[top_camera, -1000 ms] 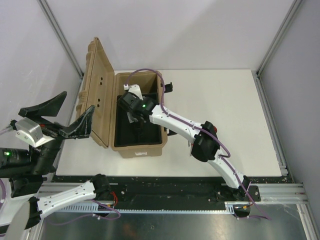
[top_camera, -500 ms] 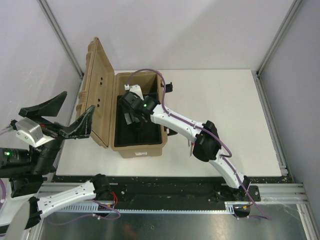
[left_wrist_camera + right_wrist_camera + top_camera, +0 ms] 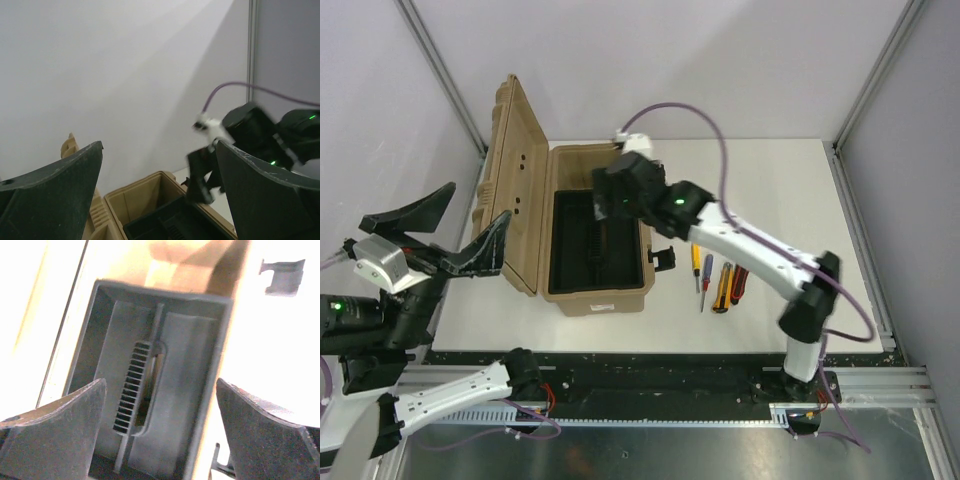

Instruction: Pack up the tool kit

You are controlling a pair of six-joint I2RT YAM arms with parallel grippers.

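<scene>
The tan tool kit case (image 3: 595, 298) lies open at the table's left, its lid (image 3: 515, 190) standing up. A black tray (image 3: 590, 245) with a ribbed handle (image 3: 131, 387) sits inside it. My right gripper (image 3: 608, 203) hovers over the case's right rim, open and holding nothing (image 3: 161, 382). On the table right of the case lie two small screwdrivers (image 3: 697, 264), a yellow knife (image 3: 722, 290) and red-black pliers (image 3: 740, 280). My left gripper (image 3: 478, 200) hangs open in the air left of the lid (image 3: 159, 145), empty.
A black latch (image 3: 663, 258) juts from the case's right side, another (image 3: 282, 275) near its far corner. The right arm's purple cable (image 3: 705, 125) arcs above the table. Metal frame posts stand at the back corners.
My right gripper has risen out of the case and shifted right, opening wider. The black tray stays inside. The arm's swing has uncovered the tools on the table. The left arm is unmoved.
</scene>
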